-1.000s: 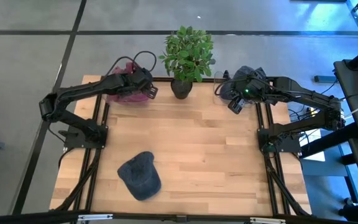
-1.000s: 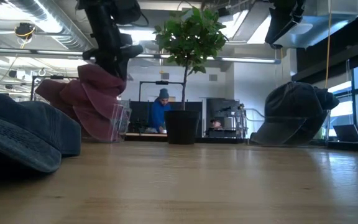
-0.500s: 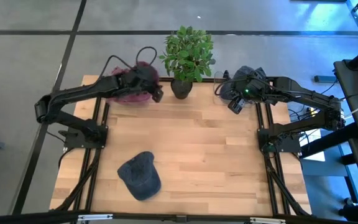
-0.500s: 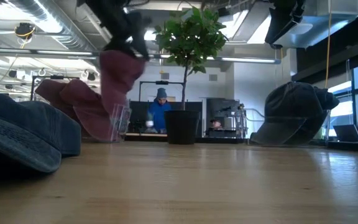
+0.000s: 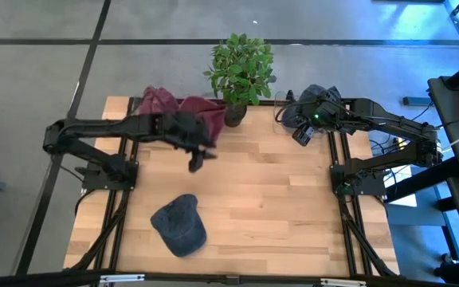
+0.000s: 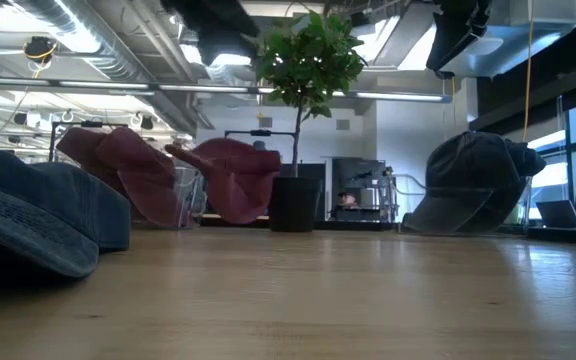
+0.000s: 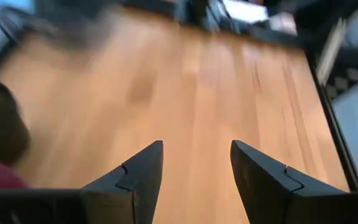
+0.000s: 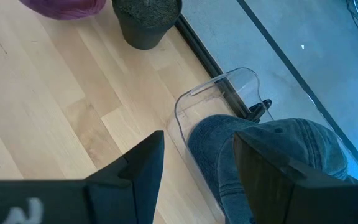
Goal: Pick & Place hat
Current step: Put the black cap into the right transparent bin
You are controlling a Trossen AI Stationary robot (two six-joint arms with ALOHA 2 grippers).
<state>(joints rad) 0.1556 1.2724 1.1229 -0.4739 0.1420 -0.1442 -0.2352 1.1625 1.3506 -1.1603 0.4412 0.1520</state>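
A maroon hat (image 5: pixel 205 114) (image 6: pixel 232 180) lies on the table beside the plant pot, resting on its crown and brim. A second maroon hat (image 5: pixel 157 100) (image 6: pixel 126 172) sits on a clear stand at the far left. My left gripper (image 5: pixel 194 164) (image 7: pixel 194 163) is open and holds nothing, hovering over bare wood on the near side of the maroon hat. One denim hat (image 5: pixel 179 226) (image 6: pixel 38 215) lies near the near edge. Another denim hat (image 5: pixel 315 102) (image 8: pixel 278 152) rests on a clear stand (image 8: pixel 213 93). My right gripper (image 5: pixel 300 134) (image 8: pixel 197 158) is open beside that stand.
A potted plant (image 5: pixel 240 76) (image 6: pixel 295 200) stands at the middle of the far edge, between the two stands. Bare wood (image 5: pixel 269 199) stretches across the middle and right of the table. In the low view, the room beyond holds shelving and equipment.
My left gripper carried a maroon hat off the far-left stand, swinging toward the table's right and then toward the near edge. The hat hung below the gripper half a second ago. It now lies on the table beside the pot, apart from the gripper.
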